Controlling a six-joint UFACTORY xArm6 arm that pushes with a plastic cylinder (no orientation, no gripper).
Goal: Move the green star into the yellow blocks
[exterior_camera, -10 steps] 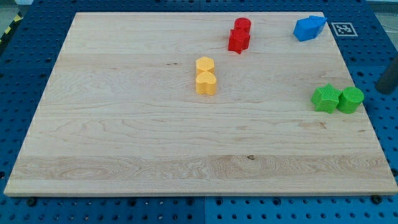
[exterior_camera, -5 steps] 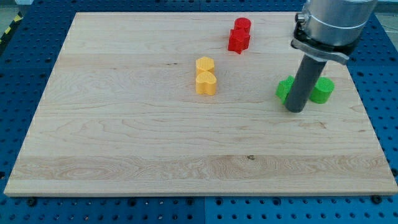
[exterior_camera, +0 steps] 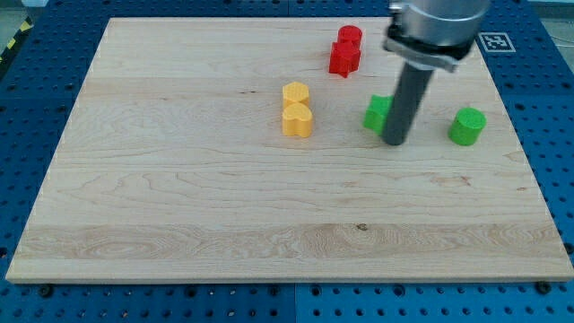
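Observation:
The green star [exterior_camera: 377, 114] lies on the wooden board [exterior_camera: 179, 197], right of centre, partly hidden behind my rod. My tip [exterior_camera: 395, 141] touches the board just at the star's right side. Two yellow blocks, one hexagon-like [exterior_camera: 295, 92] and one heart-shaped [exterior_camera: 298, 119], sit together to the view's left of the star, with a gap between them and it. A green cylinder [exterior_camera: 466, 126] stands alone further to the view's right.
Two red blocks [exterior_camera: 345, 50] sit stacked close together near the board's top edge, above the star. The arm's grey body [exterior_camera: 430, 27] hangs over the top right and hides that corner of the board.
My rod came in from the view's right and pushed the green star leftward toward the yellow blocks. The green cylinder moved left a little, then stayed behind. The blue block is now hidden.

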